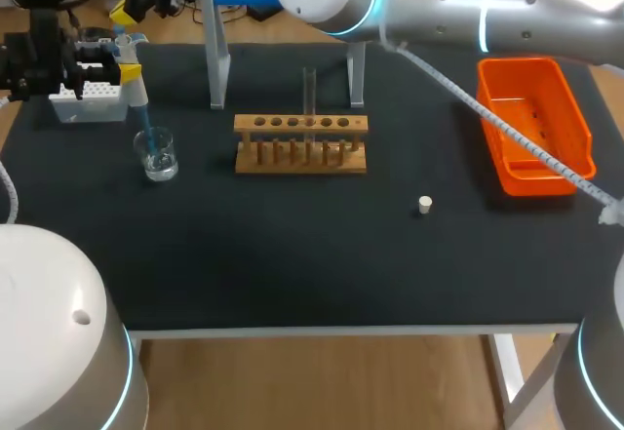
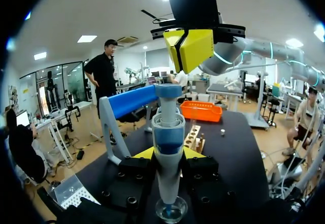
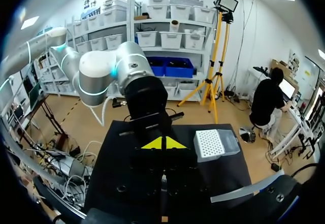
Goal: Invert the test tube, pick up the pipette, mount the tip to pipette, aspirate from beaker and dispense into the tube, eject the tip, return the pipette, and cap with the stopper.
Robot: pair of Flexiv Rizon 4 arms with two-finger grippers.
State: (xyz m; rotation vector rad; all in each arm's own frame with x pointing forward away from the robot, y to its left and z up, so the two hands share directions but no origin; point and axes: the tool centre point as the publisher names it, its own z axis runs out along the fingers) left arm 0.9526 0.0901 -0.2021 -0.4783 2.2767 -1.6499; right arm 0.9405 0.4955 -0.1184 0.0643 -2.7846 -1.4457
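Note:
My left gripper [image 1: 125, 67] is shut on the white and blue pipette [image 2: 167, 148], which it holds upright. The pipette's blue tip [image 1: 143, 123] reaches down into the small glass beaker [image 1: 156, 154], seen under the gripper as beaker [image 2: 171, 211]. My right arm reaches across the back of the table. Its gripper [image 1: 122, 11] is shut, and its yellow tips [image 2: 189, 49] sit just above the pipette's plunger. The glass test tube [image 1: 309, 94] stands upright in the wooden rack [image 1: 300, 143]. A small white stopper [image 1: 424, 204] lies on the mat right of the rack.
A white tip box [image 1: 93, 98] sits at the back left beside my left gripper. The pipette stand [image 1: 219, 59], with grey legs and a blue bar, is behind the rack. An orange bin [image 1: 531, 123] stands at the right.

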